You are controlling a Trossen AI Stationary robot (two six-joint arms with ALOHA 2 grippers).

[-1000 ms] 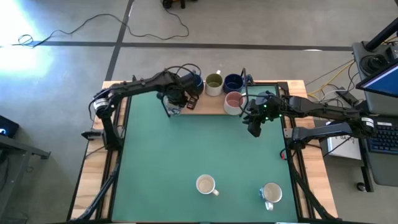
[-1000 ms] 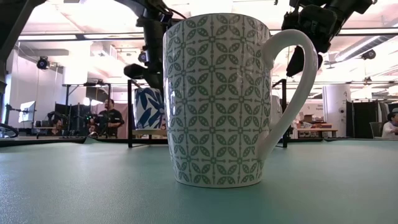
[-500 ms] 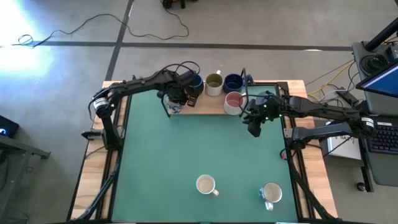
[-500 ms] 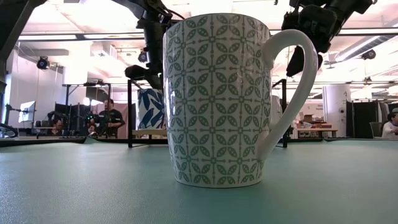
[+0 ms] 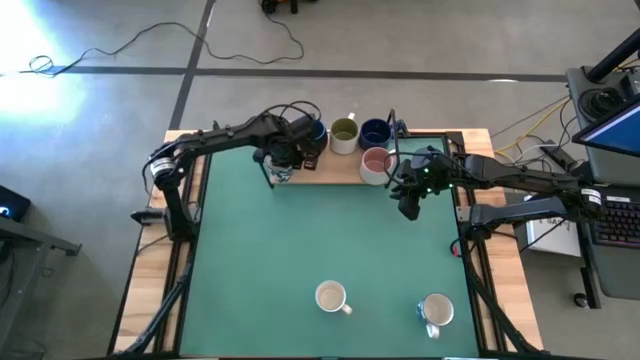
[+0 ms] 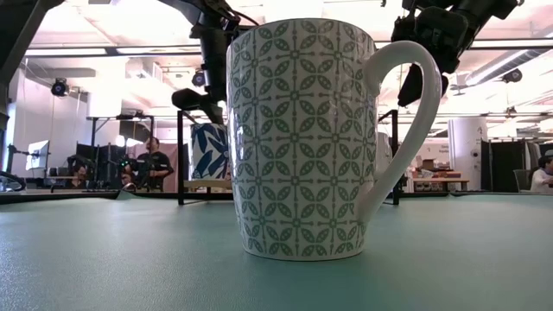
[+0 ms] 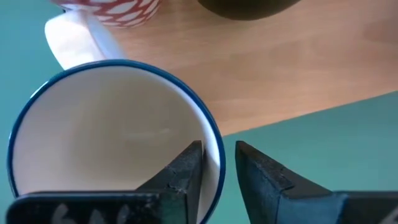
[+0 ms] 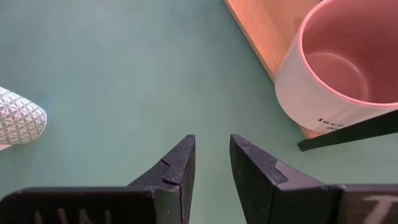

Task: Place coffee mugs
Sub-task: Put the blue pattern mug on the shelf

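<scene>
1. On the left of the green table mat (image 5: pixel 300 250), the left gripper (image 7: pixel 217 171) reached to the left end of a long pale wooden board (image 5: pixel 335 172) at the table's far edge; its two dark fingers (image 7: pixel 186 171) straddled the wall of a white ceramic mug with a blue rim and blue leaf pattern (image 7: pixel 112 137), one finger inside and one outside, a thin gap showing between the outer finger and the rim; whether they pressed the wall could not be told.
2. Along the board to the right stood a dark blue mug (image 5: pixel 314 131), a mug olive-green inside (image 5: pixel 344 132), a second dark blue mug (image 5: pixel 375 132) and a white mug pink inside (image 5: pixel 376 163).
3. The right gripper (image 8: pixel 211 163) hung just beside the pink-lined mug, over bare mat; its fingers stood slightly apart, clamped on nothing.
4. Near the table's front edge, well apart from the board, a cream mug with a green leaf lattice (image 6: pixel 302 138) stood upright, handle to the right; right of it stood another white mug (image 5: pixel 437 311).
</scene>
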